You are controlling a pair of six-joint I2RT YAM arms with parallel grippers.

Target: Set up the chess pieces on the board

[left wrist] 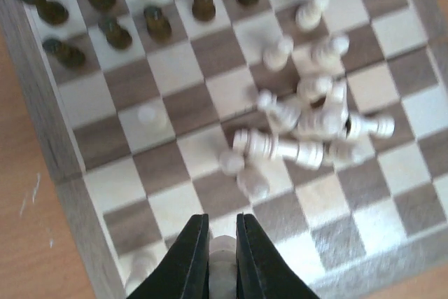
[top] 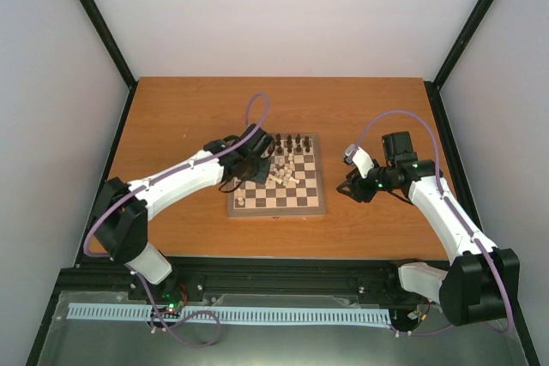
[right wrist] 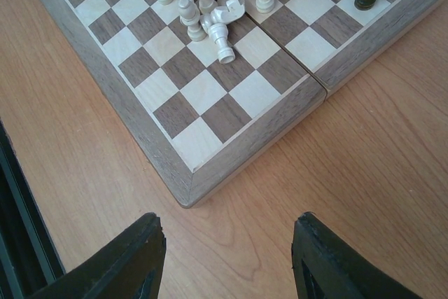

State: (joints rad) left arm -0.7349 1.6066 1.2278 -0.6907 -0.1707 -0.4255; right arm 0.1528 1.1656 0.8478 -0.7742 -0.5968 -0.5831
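The left gripper (left wrist: 222, 230) is clenched on a cream piece (left wrist: 222, 260) at the bottom centre of the left wrist view. Its two dark fingers pinch the little figure from both sides, over the left side of the board (top: 292, 201), which sits in the middle of the table (top: 171, 117). The right gripper (right wrist: 229, 227) hangs released at the bottom of its own view, fingers wide apart over bare wood with nothing between them, below the board's corner. The other cream pieces (left wrist: 308, 131) lie mostly tumbled in a heap right of centre in the left wrist frame, several on their sides and touching. The dark pieces (left wrist: 157, 22) stand upright in rows at the upper left. These turned wooden figures look light, hard and smooth, so they would probably roll or tip at a nudge and could squirt out of a pinch taken too high. A hold low on the body, near the wider base, seems safest, and a toppled one is likely best taken across its waist. No brand, label or legible writing shows on anything in view.
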